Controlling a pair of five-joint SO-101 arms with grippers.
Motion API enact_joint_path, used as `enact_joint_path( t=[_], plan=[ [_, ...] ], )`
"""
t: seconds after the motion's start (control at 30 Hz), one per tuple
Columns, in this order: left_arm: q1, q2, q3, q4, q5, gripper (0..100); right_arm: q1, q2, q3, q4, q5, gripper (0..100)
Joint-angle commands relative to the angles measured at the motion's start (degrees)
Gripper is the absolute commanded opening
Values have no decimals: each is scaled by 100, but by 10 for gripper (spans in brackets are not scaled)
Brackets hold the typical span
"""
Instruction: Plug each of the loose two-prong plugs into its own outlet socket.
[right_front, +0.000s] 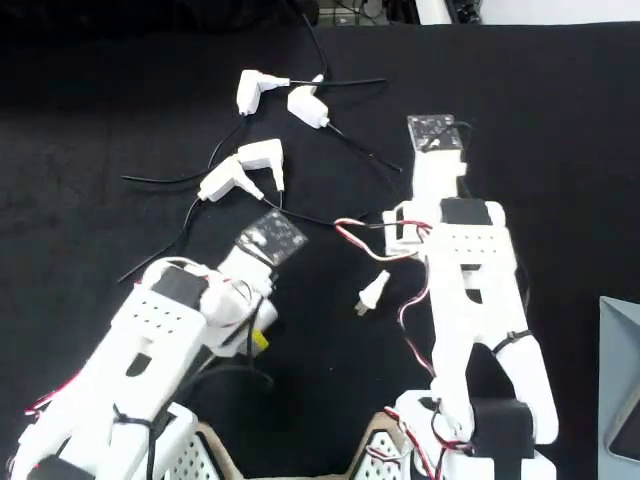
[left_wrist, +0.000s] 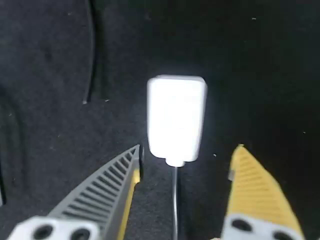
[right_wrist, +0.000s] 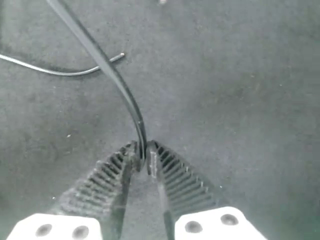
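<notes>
Several white outlet sockets with black cords lie at the far side of the black mat, among them one pair (right_front: 252, 90) (right_front: 308, 107) and another pair (right_front: 262, 155) (right_front: 225, 180). A loose two-prong plug (right_front: 373, 293) lies between the two arms. My left gripper (left_wrist: 189, 148) is open, its grey and yellow fingers either side of the cord end of a white socket block (left_wrist: 176, 117). My right gripper (right_wrist: 142, 147) is shut on a thin black cord (right_wrist: 115, 75) just above the mat. In the high view my left gripper's yellow finger shows beside its wrist.
Black cords (right_front: 170, 180) trail leftward across the mat from the sockets. Red and white arm wires (right_front: 365, 235) hang between the arms. A grey bin (right_front: 620, 380) stands at the right edge.
</notes>
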Motion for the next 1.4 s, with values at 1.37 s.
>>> enact_joint_path(
  t=[1.37],
  plan=[
    [-2422, -4457, 1965, -9, 1196, 305, -642, 752, 321, 774, -1697, 159]
  ],
)
